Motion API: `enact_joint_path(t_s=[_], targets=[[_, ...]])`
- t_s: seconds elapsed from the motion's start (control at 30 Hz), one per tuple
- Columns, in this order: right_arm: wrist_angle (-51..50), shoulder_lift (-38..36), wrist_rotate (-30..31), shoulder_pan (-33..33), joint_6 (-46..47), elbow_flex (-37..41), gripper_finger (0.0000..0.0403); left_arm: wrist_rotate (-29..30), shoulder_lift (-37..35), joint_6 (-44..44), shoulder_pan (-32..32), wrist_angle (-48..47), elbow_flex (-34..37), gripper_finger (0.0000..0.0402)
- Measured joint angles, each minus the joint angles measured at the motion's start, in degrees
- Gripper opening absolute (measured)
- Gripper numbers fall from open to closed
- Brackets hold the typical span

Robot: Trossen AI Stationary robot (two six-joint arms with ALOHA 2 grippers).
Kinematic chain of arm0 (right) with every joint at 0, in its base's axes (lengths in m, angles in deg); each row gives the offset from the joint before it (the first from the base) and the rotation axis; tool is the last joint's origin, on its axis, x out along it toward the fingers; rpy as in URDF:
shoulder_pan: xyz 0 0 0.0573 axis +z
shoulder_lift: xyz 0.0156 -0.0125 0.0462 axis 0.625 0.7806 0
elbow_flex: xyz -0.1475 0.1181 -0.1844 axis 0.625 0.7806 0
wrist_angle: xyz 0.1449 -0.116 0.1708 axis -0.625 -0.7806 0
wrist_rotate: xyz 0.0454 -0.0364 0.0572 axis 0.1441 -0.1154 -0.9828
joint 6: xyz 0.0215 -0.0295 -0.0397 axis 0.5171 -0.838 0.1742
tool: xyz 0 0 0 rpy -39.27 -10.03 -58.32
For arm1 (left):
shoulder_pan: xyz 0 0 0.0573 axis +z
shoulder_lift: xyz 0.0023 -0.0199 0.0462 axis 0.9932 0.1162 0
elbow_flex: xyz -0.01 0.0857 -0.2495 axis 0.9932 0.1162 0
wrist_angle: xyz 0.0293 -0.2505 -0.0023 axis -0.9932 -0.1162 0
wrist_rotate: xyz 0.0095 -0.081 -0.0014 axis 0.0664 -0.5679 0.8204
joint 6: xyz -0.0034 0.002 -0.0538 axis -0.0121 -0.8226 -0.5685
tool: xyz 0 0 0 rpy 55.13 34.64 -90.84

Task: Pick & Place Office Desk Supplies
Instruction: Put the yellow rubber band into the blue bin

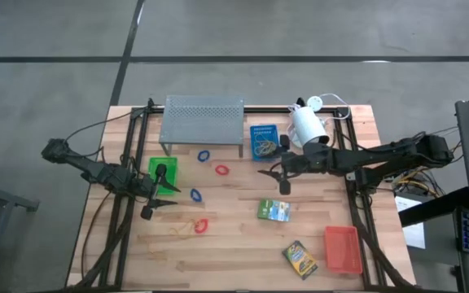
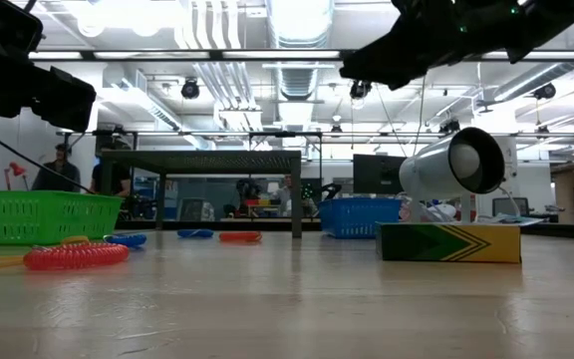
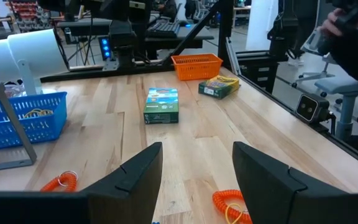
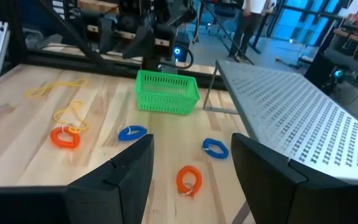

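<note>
We read the supplies as laid out loose for sorting, with nothing carried yet. In the high view the small loops sit mid-frame: a blue loop (image 1: 203,155) and a red loop (image 1: 221,170) just below the grey shelf (image 1: 203,119), another blue loop (image 1: 195,194) lower, and a red coil (image 1: 201,225) with thin tan rubber bands (image 1: 179,228) beside it towards the lower left. Two card boxes lie flat, one (image 1: 273,210) right of centre, the other (image 1: 300,258) lower right, near the red-orange tray (image 1: 343,249) in the lower right corner. The green tray (image 1: 163,175) sits left of centre and the blue tray (image 1: 264,141) stands above centre, touching or just beside the white lamp (image 1: 308,126); it seems already to hold some bands, so we judge the trays to be the bins.

The left gripper (image 1: 161,186) hangs over the green tray's lower edge, its arm reaching in from the left of the frame; its fingers (image 3: 135,180) stand parted and hold nothing. The right gripper (image 1: 279,172) hovers just below the blue tray, its arm stretching in from the right; its fingers (image 4: 129,174) are part open and bare, pointing towards the loops, which we take as its likely next pick.
</note>
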Motion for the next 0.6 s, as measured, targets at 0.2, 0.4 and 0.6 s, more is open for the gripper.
enact_joint_path(t_s=[0.2, 0.4, 0.6], targets=[[0.10, 0.02, -0.03, -0.01, -0.07, -0.65, 0.0212, 0.01, 0.00, -0.01, 0.01, 0.00, -0.02, 0.0200], [-0.06, 0.02, -0.08, -0.01, 0.00, -0.60, 0.0212, 0.00, 0.00, -0.02, 0.02, 0.00, 0.00, 0.0200], [-0.05, 0.02, -0.08, -0.01, -0.05, -0.54, 0.0212, 0.00, 0.00, 0.00, 0.00, 0.00, 0.00, 0.0200]])
